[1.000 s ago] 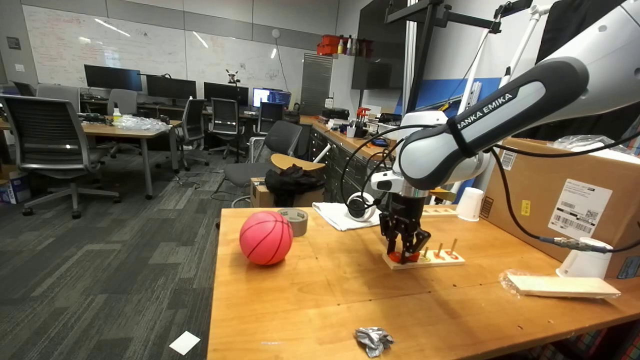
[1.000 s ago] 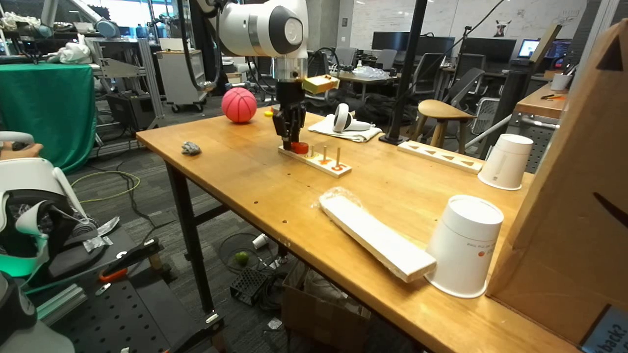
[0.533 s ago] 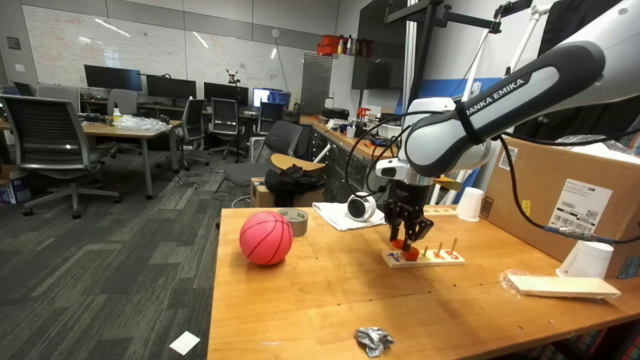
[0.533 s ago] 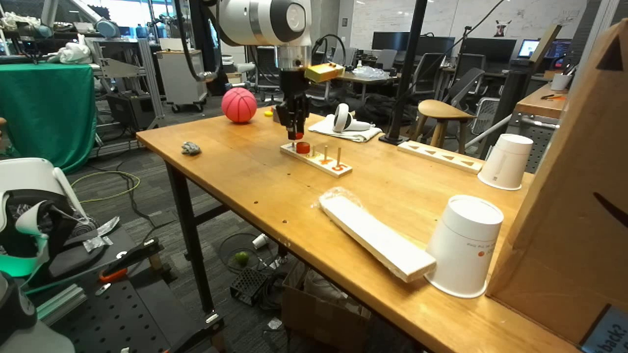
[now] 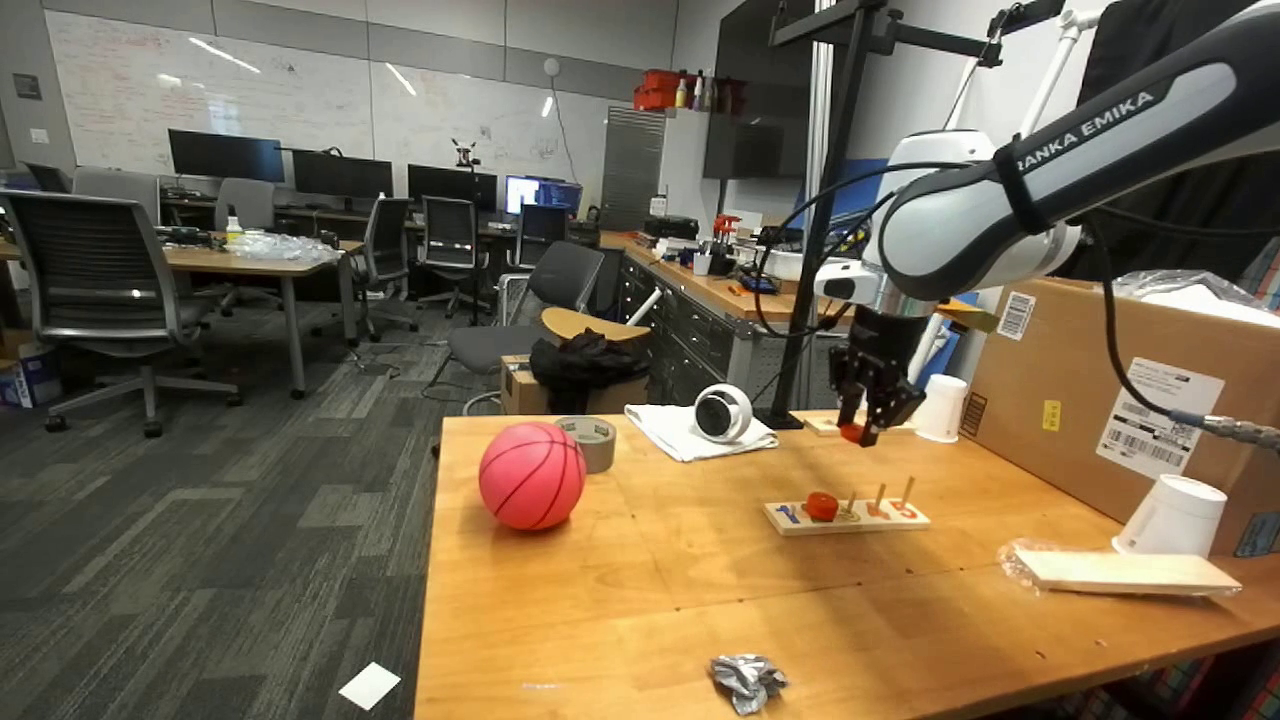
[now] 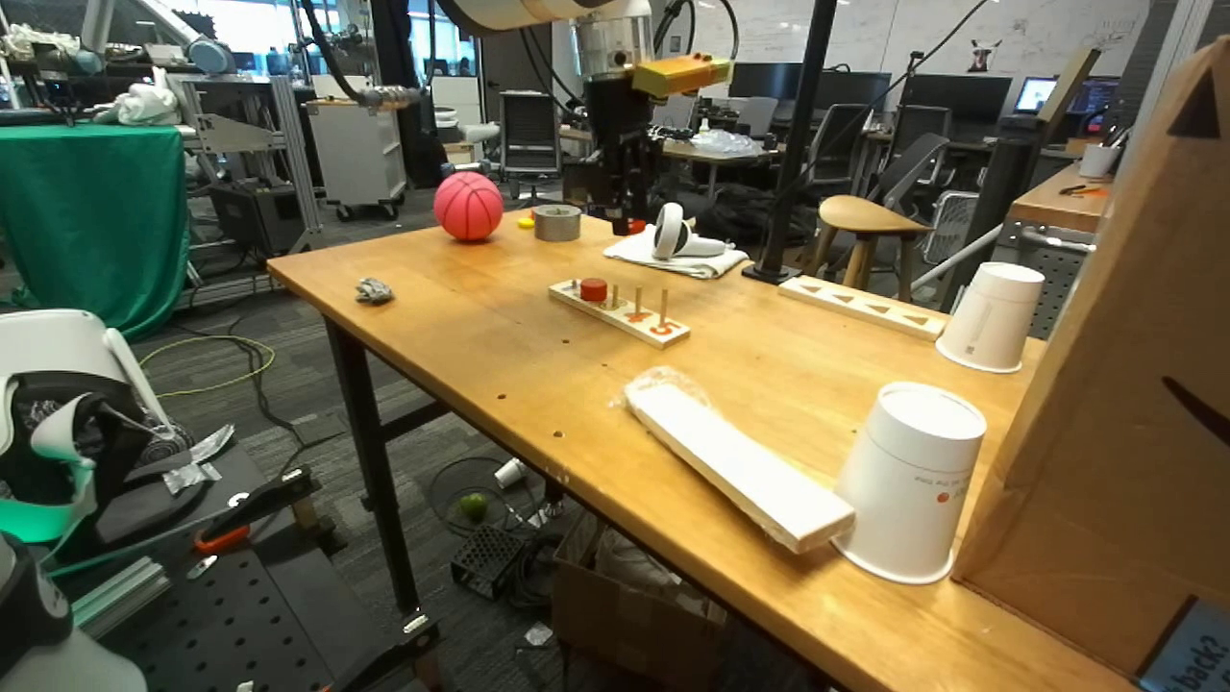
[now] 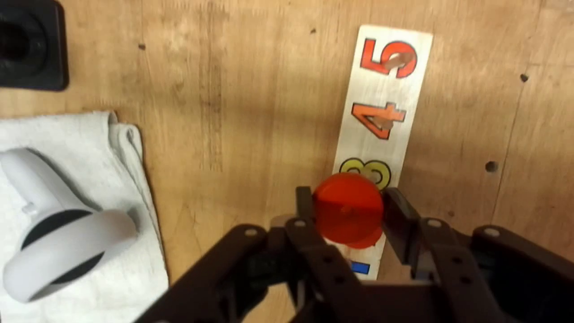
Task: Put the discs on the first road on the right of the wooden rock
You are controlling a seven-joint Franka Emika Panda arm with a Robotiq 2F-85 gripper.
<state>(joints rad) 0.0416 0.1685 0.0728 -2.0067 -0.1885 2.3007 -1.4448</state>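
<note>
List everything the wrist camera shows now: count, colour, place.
Numbered board: 1, pale wood, right of centre
Pegs: at least 2, tan, on board
Held disc: 1, red, in mid-air
Lower disc: at least 1, red, on board, mostly hidden
Cloth: 1, white, lower left
Controller-like device: 1, white and black, on cloth
Stand base: 1, black, upper left
Table: 1, light brown, beneath everything
Holes: several, dark, in table
Fingers: 2, black, closed on held disc

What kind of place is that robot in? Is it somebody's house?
It looks more like a robotics lab or workroom than a house: there's a robot arm, a row of computer screens and a long whiteboard with writing on it.
</note>
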